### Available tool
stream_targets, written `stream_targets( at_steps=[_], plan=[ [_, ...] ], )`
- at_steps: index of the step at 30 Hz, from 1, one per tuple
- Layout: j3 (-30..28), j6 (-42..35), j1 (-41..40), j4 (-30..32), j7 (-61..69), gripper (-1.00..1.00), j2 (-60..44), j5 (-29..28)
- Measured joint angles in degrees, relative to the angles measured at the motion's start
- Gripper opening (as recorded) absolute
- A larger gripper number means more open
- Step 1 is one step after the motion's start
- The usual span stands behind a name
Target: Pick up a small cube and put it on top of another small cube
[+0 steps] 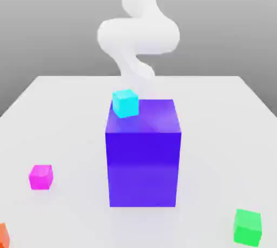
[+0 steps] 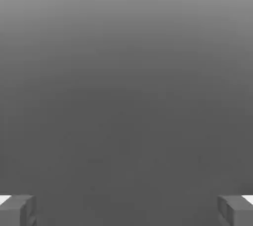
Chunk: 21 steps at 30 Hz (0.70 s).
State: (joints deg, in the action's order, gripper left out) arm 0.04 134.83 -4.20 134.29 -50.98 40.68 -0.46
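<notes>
item: white arm (image 1: pixel 138 33), seen in the exterior view rising behind the big blue-violet block (image 1: pixel 143 155), its links curled in a bend above the block's far edge, clear of every cube.
item: pincer (image 2: pixel 126 210), recorded in the hand view; two grey fingertips (image 2: pixel 17 210) stood at opposite edges of that picture, spread wide with nothing between them, facing plain grey ground.
contents of the pale desk (image 1: pixel 65 128), exterior view, left to right:
- orange thing (image 1: pixel 2 236), cut by the picture's edge at the near left corner; shape could not be told.
- small cube (image 1: pixel 41 177), bright magenta, resting on the desk well to the left of the block, apart from all else, untouched.
- cyan cube (image 1: pixel 125 103), sitting at the block's top far left corner; whether on it or just behind it could not be told.
- big blue-violet block, centre, tall, hiding the arm's lower part and the desk behind it.
- green cube (image 1: pixel 248 227), near right corner, well apart from the block.
</notes>
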Motion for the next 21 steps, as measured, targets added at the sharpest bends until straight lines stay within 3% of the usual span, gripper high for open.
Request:
stream_targets(
  at_steps=[14, 21],
  plan=[
    [-4.85, 17.42, -19.7, 14.26, -29.66, 0.0, -29.49, -2.95],
    [-9.28, 26.04, -27.33, 21.31, -39.72, 0.0, -44.1, 1.97]
  ],
)
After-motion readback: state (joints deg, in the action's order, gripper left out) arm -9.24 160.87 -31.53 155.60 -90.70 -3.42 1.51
